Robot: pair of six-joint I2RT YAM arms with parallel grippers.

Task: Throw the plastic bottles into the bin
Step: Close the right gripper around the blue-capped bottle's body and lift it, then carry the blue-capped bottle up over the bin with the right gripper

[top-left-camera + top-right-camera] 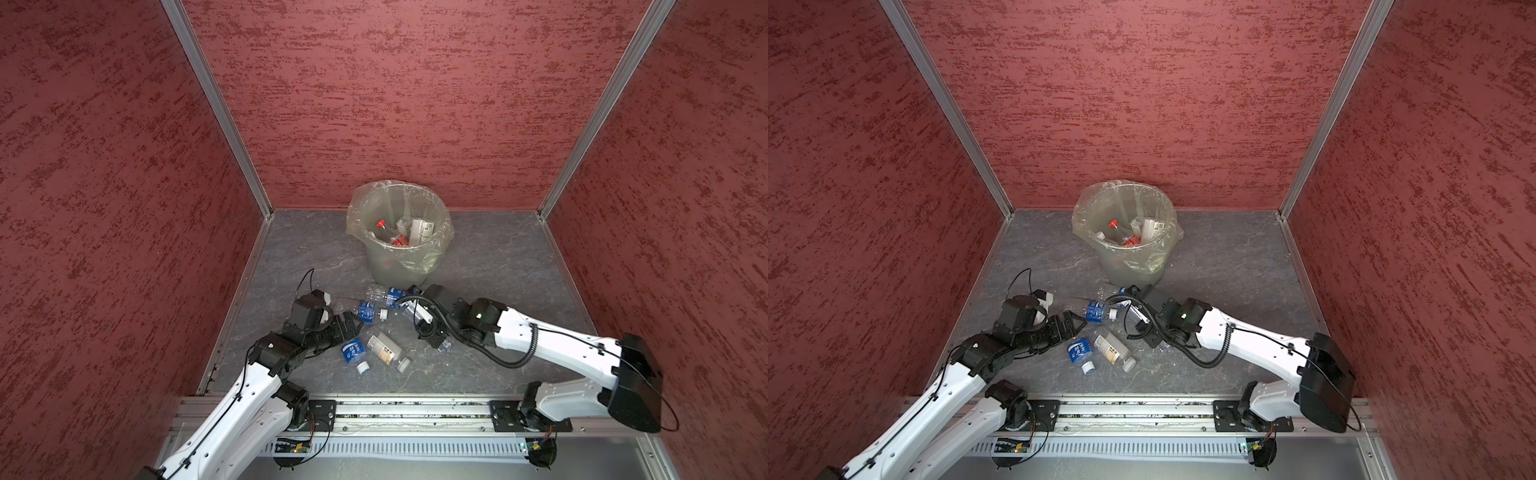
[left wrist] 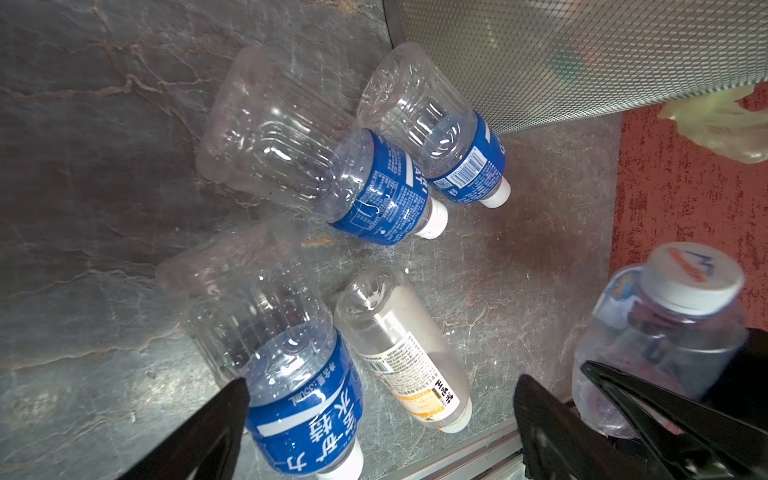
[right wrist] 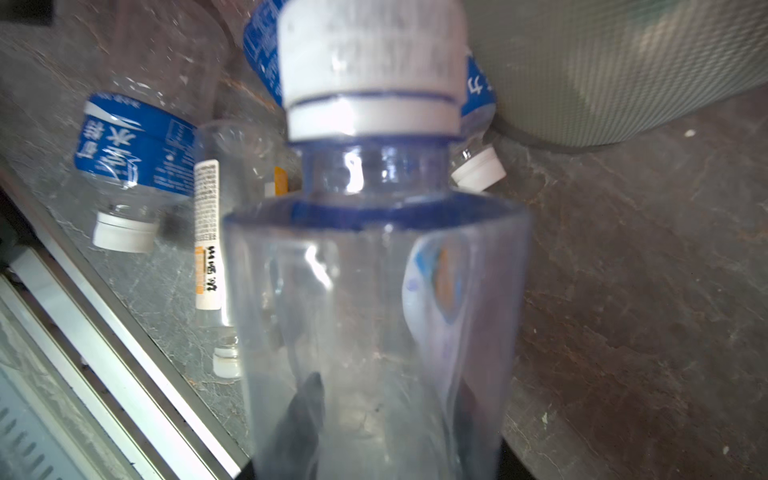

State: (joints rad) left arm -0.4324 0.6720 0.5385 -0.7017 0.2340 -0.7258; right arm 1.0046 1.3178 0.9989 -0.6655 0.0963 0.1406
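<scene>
My right gripper (image 3: 386, 399) is shut on a clear plastic bottle (image 3: 374, 291) with a white cap, held low over the floor in front of the bin (image 1: 399, 195). In a top view that gripper (image 1: 430, 328) covers most of the bottle (image 1: 445, 345). My left gripper (image 2: 380, 386) is open just above a blue-labelled bottle (image 2: 299, 399) and a white-labelled one (image 2: 403, 349), which lie side by side. Two more blue-labelled bottles (image 2: 316, 158) (image 2: 440, 124) lie by the bin's wall (image 2: 582, 54). The bin holds several bottles (image 1: 395, 237).
The bin stands at the back middle of the grey marbled floor (image 1: 498, 270), with red walls (image 1: 124, 208) on three sides. An aluminium rail (image 1: 415, 409) runs along the front edge. Both arms meet over the cluster of loose bottles (image 1: 368, 309).
</scene>
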